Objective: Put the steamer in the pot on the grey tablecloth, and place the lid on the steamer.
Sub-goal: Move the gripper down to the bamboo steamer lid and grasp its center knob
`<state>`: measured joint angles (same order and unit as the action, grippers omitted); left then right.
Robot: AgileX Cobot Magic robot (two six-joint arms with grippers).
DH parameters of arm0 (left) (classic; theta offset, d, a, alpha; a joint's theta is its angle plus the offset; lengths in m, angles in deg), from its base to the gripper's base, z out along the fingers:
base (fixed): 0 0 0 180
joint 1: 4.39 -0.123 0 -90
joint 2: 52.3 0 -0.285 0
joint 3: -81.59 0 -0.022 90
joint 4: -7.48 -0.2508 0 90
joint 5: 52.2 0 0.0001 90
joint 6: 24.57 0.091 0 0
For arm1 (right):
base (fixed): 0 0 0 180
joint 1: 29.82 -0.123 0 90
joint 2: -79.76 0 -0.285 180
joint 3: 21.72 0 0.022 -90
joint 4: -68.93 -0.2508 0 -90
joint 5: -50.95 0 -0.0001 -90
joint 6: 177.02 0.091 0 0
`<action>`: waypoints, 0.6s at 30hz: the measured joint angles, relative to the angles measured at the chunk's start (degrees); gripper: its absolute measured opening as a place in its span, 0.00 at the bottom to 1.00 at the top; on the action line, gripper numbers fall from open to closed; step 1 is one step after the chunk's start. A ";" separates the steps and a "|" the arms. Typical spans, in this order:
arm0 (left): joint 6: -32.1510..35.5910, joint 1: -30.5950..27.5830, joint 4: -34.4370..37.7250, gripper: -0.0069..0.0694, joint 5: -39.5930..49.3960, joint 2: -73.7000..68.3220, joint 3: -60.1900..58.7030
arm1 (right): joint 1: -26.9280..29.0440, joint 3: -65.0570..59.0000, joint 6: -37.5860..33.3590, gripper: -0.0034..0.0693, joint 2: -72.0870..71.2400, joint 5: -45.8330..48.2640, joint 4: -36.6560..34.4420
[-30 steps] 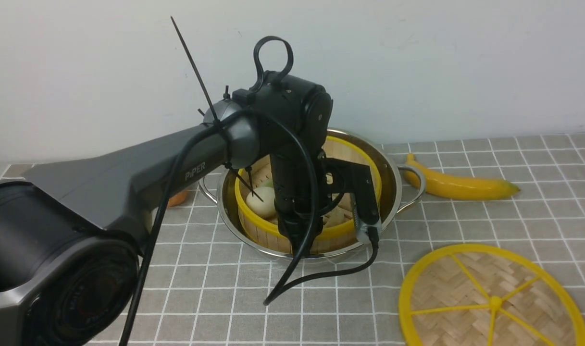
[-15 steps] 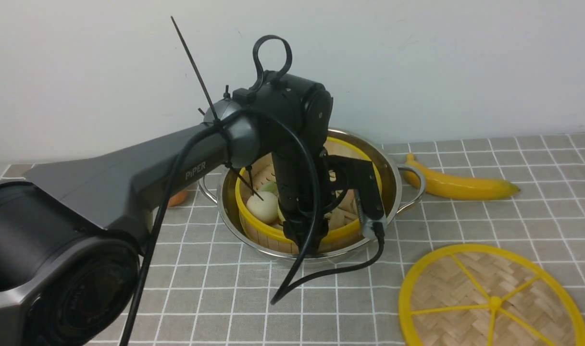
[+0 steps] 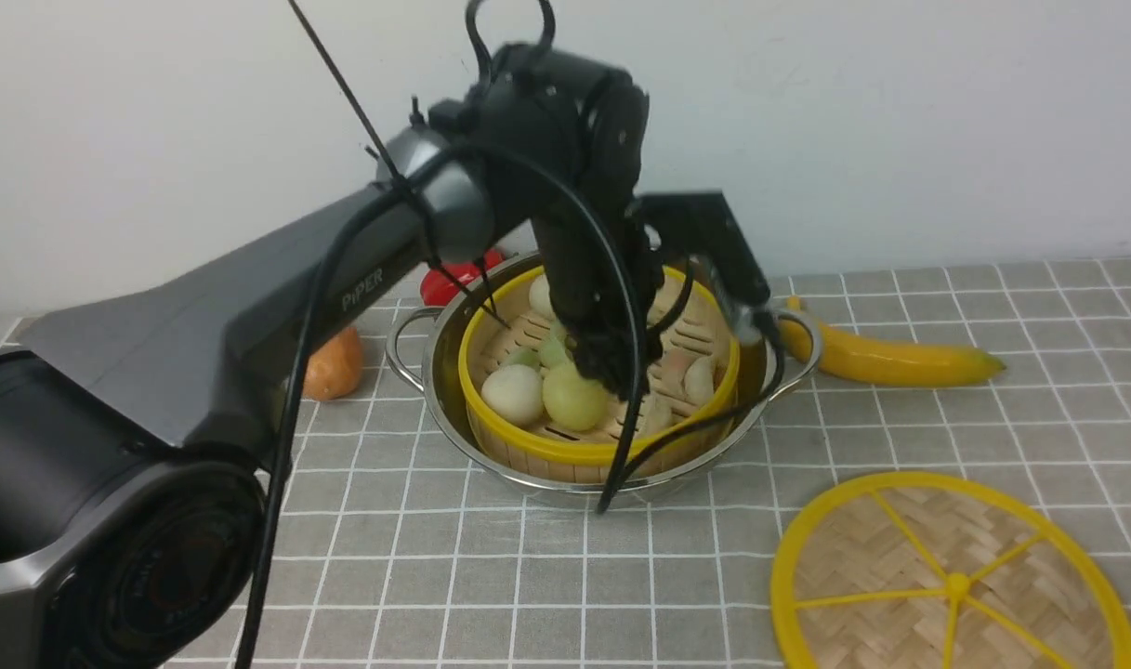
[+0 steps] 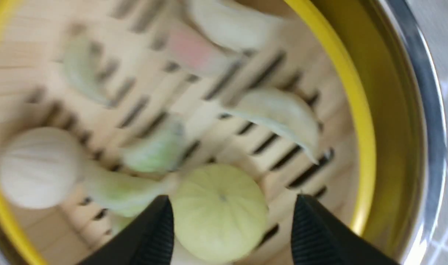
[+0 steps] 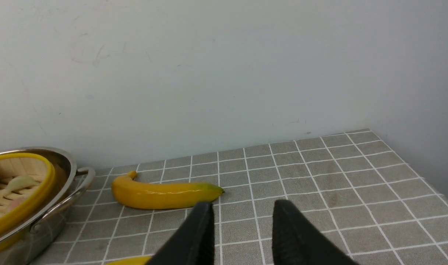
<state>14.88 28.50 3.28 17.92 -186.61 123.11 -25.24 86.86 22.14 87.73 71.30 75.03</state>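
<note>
The steamer (image 3: 565,455), a bamboo basket with a yellow rim, sits inside the shiny pot (image 3: 440,409) on the grey tablecloth (image 3: 435,576). It holds buns and dumplings. My left gripper (image 4: 233,200) hangs open just above the steamer's slatted floor (image 4: 246,110), with a green bun (image 4: 220,213) lying below the gap between its fingers. It touches neither the steamer nor the pot. The lid (image 3: 955,576), a flat woven disc with yellow spokes, lies on the cloth at the near right. My right gripper (image 5: 243,204) is open and empty, high over the cloth, right of the pot.
A banana (image 3: 886,358) lies on the cloth just right of the pot's handle (image 3: 802,339). An orange item (image 3: 333,367) and a red one (image 3: 449,283) sit left of and behind the pot. A white wall runs close behind.
My left gripper has opened, let go of the steamer's near rim and risen. The steamer stays in the pot, with more of its contents now showing.
</note>
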 joint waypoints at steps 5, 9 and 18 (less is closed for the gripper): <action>-2.32 0.00 0.00 0.62 0.00 0.00 0.71 | 0.00 0.00 0.00 0.38 0.00 0.00 0.00; -5.18 0.00 -1.01 0.62 0.00 0.47 0.75 | 0.00 0.00 0.00 0.38 0.00 0.00 0.00; -16.73 0.00 -2.85 0.62 0.16 10.52 0.75 | 0.00 0.00 -0.12 0.38 0.00 0.00 0.00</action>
<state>-1.85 28.50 0.43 18.08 -176.09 123.87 -25.24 86.86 22.02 87.73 71.30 75.03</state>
